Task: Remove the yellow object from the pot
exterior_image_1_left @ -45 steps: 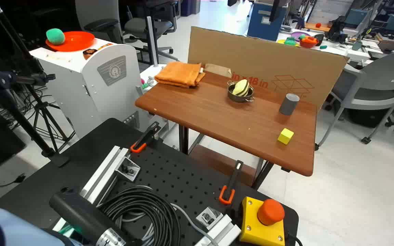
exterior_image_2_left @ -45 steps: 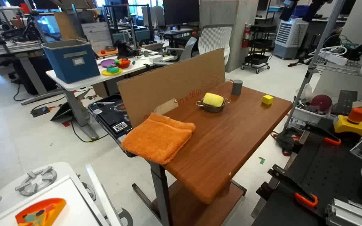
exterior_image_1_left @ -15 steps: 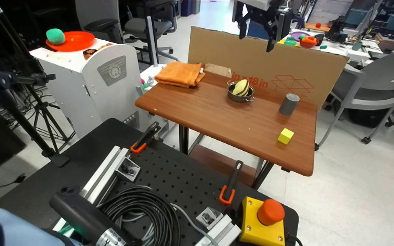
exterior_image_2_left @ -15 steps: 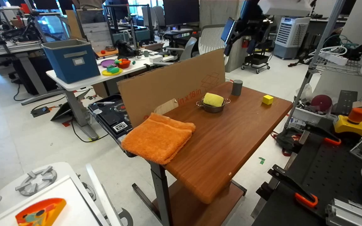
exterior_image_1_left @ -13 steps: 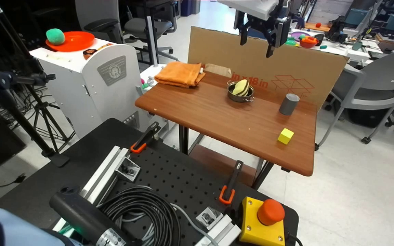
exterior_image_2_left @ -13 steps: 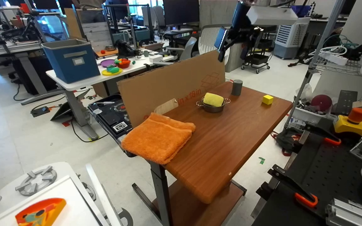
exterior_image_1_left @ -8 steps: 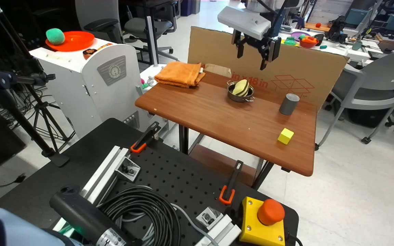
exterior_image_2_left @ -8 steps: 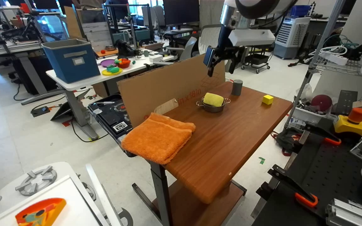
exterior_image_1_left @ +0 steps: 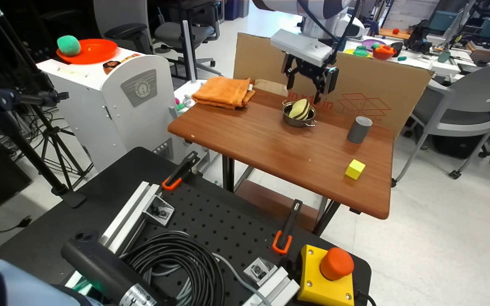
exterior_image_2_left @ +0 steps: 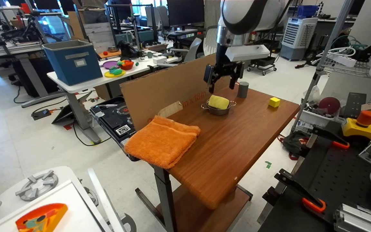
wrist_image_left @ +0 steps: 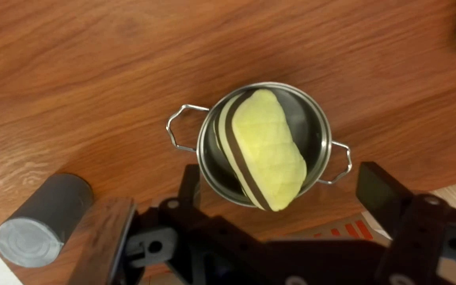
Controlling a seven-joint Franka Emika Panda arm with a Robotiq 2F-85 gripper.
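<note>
Cardboard (exterior_image_1_left: 381, 83) lines 1 edge of the counter (exterior_image_1_left: 253, 131); near it my parted jaws, closing too low, could lift the pot (wrist_image_left: 306, 126) with the yellow object (wrist_image_left: 267, 144).

All around the brown table (exterior_image_2_left: 211, 161) we see a pale floor (exterior_image_2_left: 43, 148) catching the light. An upright cardboard panel (exterior_image_2_left: 159, 87) runs along one long edge of the table. Past one end of the table we find a grey chair (exterior_image_1_left: 474, 95); near the opposite end, a white cabinet (exterior_image_1_left: 143, 119). Beyond the table, in an exterior view, we make out a white desk (exterior_image_2_left: 142, 66), a black monitor (exterior_image_2_left: 185, 13), a grey pillar (exterior_image_2_left: 212, 13) and bright windows (exterior_image_2_left: 137, 4).
</note>
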